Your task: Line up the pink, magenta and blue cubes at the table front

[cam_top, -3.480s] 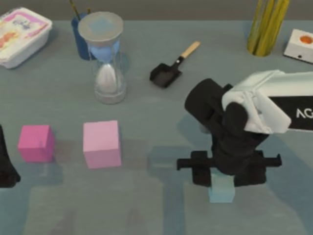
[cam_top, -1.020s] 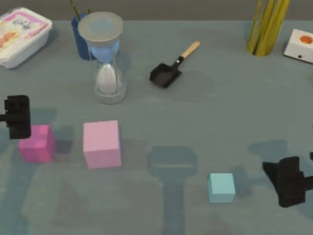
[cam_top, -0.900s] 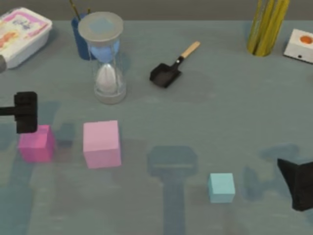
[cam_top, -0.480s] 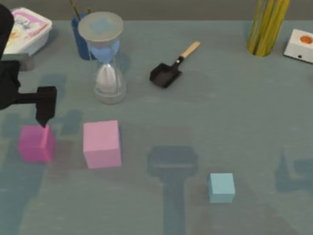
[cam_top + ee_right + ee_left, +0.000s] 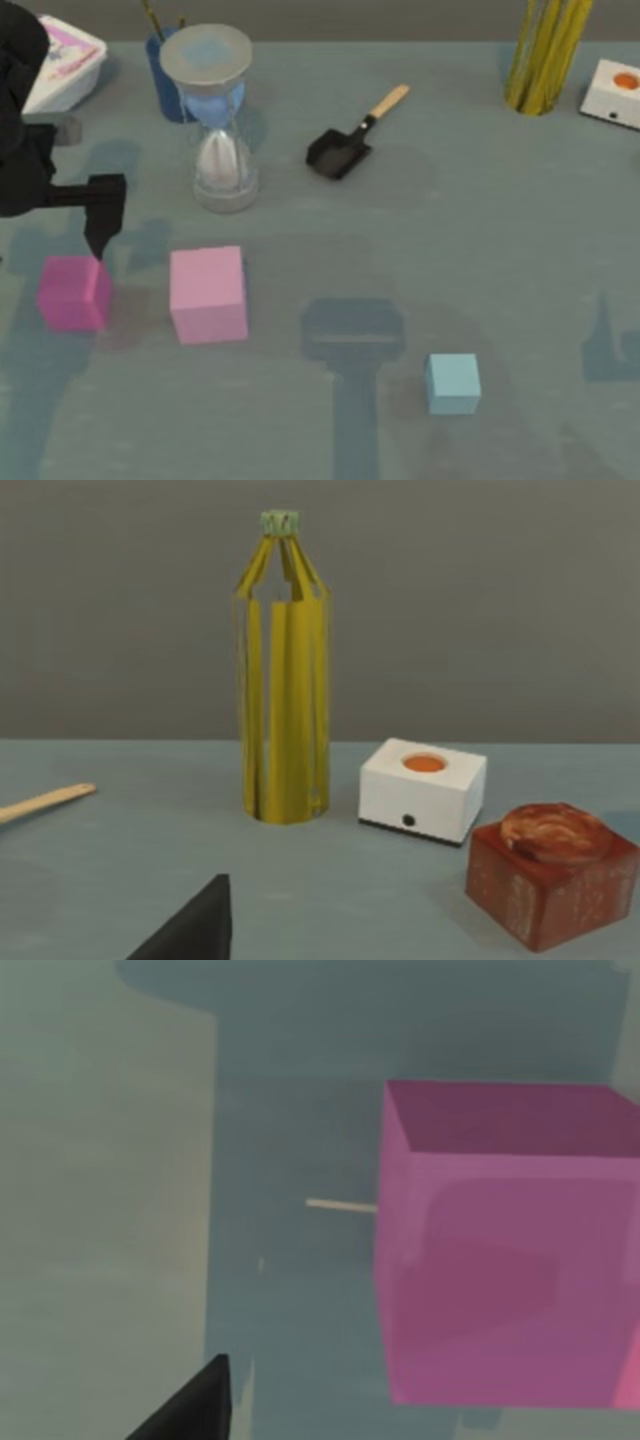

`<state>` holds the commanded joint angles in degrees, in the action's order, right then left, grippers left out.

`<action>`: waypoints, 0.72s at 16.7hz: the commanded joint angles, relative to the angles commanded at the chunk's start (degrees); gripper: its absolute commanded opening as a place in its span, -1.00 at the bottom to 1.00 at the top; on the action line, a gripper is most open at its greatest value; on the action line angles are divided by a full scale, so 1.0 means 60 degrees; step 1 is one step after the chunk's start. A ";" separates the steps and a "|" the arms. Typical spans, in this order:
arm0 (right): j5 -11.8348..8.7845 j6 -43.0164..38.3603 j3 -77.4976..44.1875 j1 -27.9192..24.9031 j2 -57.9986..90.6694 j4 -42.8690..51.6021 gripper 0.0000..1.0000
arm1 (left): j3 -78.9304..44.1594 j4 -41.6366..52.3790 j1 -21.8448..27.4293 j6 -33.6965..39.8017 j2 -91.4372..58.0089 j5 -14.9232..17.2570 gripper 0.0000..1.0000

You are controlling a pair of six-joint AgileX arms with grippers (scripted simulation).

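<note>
Three cubes rest on the grey-teal table (image 5: 480,250): the magenta cube (image 5: 72,292) at the left, the larger pink cube (image 5: 208,295) beside it, and the small blue cube (image 5: 452,383) alone nearer the front, right of centre. My left gripper (image 5: 62,215) hovers open just behind the magenta cube, one dark finger (image 5: 101,212) pointing down at its far edge. The left wrist view shows that magenta cube (image 5: 500,1250) close up, off to one side of a fingertip (image 5: 190,1410). My right arm is outside the top view; its fingertip (image 5: 195,930) holds nothing.
Along the back stand a white food tub (image 5: 60,55), a dark blue pencil cup (image 5: 162,80), an hourglass (image 5: 220,130), a small black shovel (image 5: 345,148), a yellow bottle (image 5: 540,50) and a white box with an orange dot (image 5: 612,92). A red-brown block (image 5: 550,880) sits near the right arm.
My right arm let go of the blue cube and withdrew off the right edge. My left arm came in from the left and moved over the far side of the magenta cube.
</note>
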<state>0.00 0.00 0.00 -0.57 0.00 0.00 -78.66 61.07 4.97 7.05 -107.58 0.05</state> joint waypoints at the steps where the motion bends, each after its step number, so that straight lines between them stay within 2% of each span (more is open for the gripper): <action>1: 0.0000 0.0000 0.0000 0.0000 0.0000 0.0000 1.00 | 0.0008 -0.0010 -0.0051 -0.0005 0.0004 -0.0001 1.00; 4: 0.0000 0.0000 0.0000 0.0000 0.0000 0.0000 1.00 | 0.0252 -0.0385 -0.0032 -0.0026 -0.0156 0.0001 1.00; 12: 0.0000 0.0000 0.0000 0.0000 0.0000 0.0000 1.00 | 0.1774 -0.3121 -0.0020 -0.0039 -0.1337 0.0008 1.00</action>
<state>0.00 0.00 0.00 -0.57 0.00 0.00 -68.02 42.35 4.85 6.82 -115.61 0.09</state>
